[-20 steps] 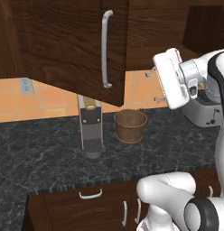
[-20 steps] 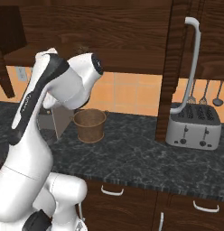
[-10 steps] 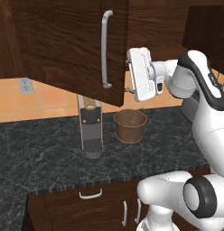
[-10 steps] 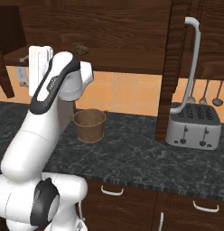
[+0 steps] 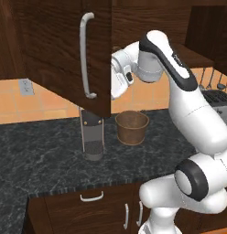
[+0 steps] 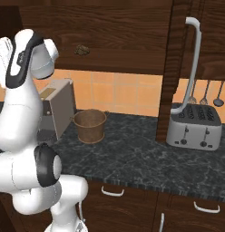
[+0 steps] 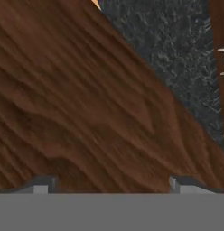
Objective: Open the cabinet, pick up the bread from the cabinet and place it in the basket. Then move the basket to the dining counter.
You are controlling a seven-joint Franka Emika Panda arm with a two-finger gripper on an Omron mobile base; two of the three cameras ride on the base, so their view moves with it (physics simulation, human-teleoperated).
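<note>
1. A dark brown wood-grain wall cabinet (image 5: 56,50) hangs above a black speckled counter (image 5: 46,151). Its doors stand swung open, each with a long silver bar handle (image 5: 85,59).
2. The white robot arm reaches up behind the edge of the left door, as seen from the left base camera.
3. In the hand camera, the gripper (image 7: 111,184) faces a close brown wood-grain surface. Its two finger tips sit far apart, so the claw is wide open with nothing between them.
4. Seen from the right base camera, a small brown lump, likely the bread (image 6: 81,50), lies on the wooden shelf inside the cabinet.
5. The round woven basket (image 5: 132,127) stands upright on the counter below the cabinet, just beside a grey coffee machine (image 5: 93,139).
6. A silver toaster (image 6: 194,127) sits further right on the counter, well apart from the basket.
</note>
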